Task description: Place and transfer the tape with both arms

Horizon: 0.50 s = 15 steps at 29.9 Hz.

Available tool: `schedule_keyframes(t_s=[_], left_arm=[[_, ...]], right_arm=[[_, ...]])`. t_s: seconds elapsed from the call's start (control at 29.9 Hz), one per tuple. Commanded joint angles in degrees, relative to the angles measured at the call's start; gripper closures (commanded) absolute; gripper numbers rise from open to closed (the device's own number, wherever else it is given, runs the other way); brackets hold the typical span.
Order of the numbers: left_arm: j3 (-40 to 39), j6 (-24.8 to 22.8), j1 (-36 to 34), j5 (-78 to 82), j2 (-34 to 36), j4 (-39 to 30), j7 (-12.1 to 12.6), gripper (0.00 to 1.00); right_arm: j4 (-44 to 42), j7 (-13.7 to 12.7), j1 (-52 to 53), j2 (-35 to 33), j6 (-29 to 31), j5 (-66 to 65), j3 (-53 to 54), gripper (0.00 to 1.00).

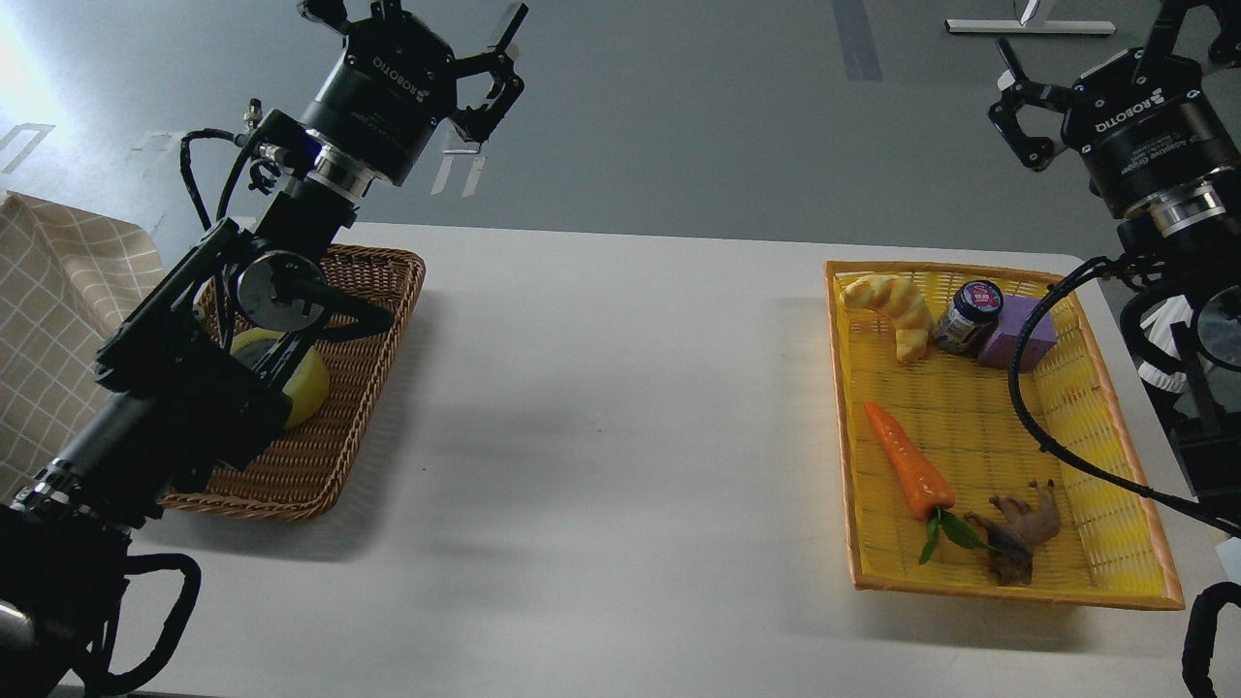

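Observation:
The yellow tape roll (310, 388) lies in the brown wicker basket (334, 456) at the table's left; my left arm covers most of it, so only its right edge shows. My left gripper (427, 34) is raised well above and behind the basket's far edge, fingers spread open and empty. My right gripper (1096, 53) is held high at the far right, above the back of the yellow tray (1008, 586), also open and empty. Neither gripper is near the tape.
The yellow tray at the right holds a bread piece (892, 305), a small jar (970, 315), a purple block (1023, 334), a carrot (906, 465) and a brown toy figure (1018, 528). The white table (601, 436) spans between the containers. A checked cloth (58, 291) lies at far left.

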Motion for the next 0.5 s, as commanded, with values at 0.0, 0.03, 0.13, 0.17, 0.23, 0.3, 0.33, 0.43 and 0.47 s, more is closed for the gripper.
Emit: schedule_keyframes(t_s=[0.0, 0.03, 0.13, 0.17, 0.23, 0.3, 0.33, 0.43, 0.47], left_arm=[[-0.2, 0.1, 1.0, 0.0, 0.6, -1.5, 0.0, 0.02], [-0.2, 0.1, 1.0, 0.0, 0.6, -1.5, 0.0, 0.02], [-0.2, 0.2, 1.0, 0.0, 0.6, -1.5, 0.0, 0.02], [-0.3, 0.2, 1.0, 0.0, 0.6, -1.5, 0.0, 0.02], [-0.6, 0.4, 1.1, 0.0, 0.5, -1.5, 0.0, 0.02], [-0.7, 0.3, 1.2, 0.0, 0.3, -1.6, 0.0, 0.02], [-0.7, 0.2, 1.3, 0.0, 0.3, -1.6, 0.0, 0.02], [-0.7, 0.1, 1.4, 0.0, 0.3, -1.6, 0.0, 0.02], [-0.7, 0.1, 1.4, 0.0, 0.3, -1.6, 0.0, 0.02]], right_arm=[[-0.1, 0.2, 0.5, 0.3, 0.0, 0.1, -1.0, 0.0], [0.2, 0.2, 0.5, 0.6, 0.0, 0.1, -1.0, 0.0], [0.2, 0.3, 0.5, 1.5, 0.0, 0.1, -0.9, 0.0], [0.1, 0.3, 0.5, 1.6, 0.0, 0.1, -0.9, 0.0], [0.1, 0.3, 0.5, 1.9, 0.0, 0.1, -0.8, 0.0], [0.0, 0.3, 0.5, 2.3, 0.0, 0.1, -0.8, 0.0], [0.0, 0.3, 0.5, 2.3, 0.0, 0.1, -0.8, 0.0], [0.0, 0.3, 0.5, 2.3, 0.0, 0.1, -0.7, 0.0], [0.0, 0.3, 0.6, 2.3, 0.0, 0.1, -0.8, 0.0]])
